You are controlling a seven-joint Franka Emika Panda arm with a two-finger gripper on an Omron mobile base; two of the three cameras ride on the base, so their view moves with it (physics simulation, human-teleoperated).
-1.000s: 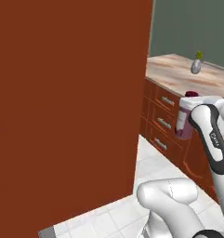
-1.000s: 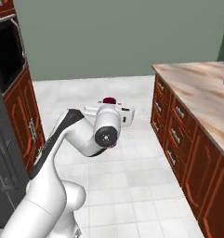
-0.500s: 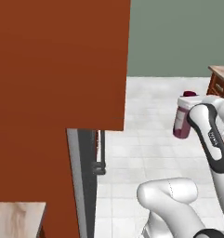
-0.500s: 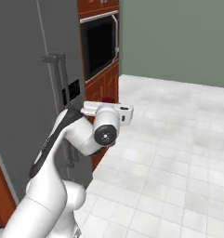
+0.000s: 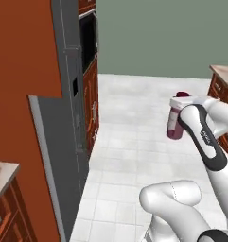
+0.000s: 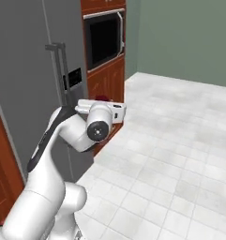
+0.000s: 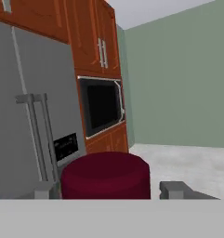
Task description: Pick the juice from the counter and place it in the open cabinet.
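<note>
the juice (image 5: 175,124), judged light, rigid and smooth-sided, was held upright off the floor (image 5: 134,123), pinched near the top by the gripper (image 7: 106,189), best gripped below the cap (image 7: 105,175).

**White arm, dark joints**

You are looking at a glossy white Franka Panda arm (image 5: 214,127) with rounded, bulbous links. A dark grey band runs along its forearm, bearing small pale lettering. A round dark cap (image 6: 98,131) marks one joint's end face.
</note>
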